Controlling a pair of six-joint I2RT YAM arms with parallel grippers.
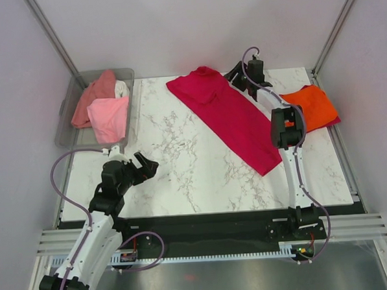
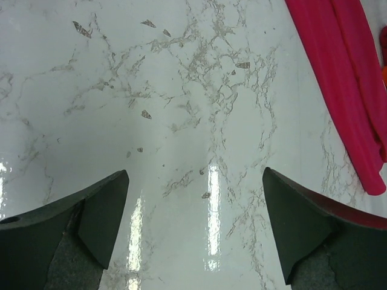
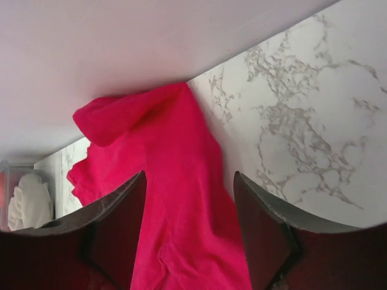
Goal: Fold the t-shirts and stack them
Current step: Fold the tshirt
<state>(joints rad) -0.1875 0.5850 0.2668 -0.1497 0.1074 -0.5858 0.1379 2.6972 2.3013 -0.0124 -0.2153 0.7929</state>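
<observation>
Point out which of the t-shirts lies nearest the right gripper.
The crimson cotton t-shirt, a long strip directly under the right gripper. The bright orange tee lies off to the right; the pink ones sit in the clear plastic bin.

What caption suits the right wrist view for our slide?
Open right gripper over a crimson t-shirt on the marble table.

Left end effector wide open, right end effector parted
</observation>
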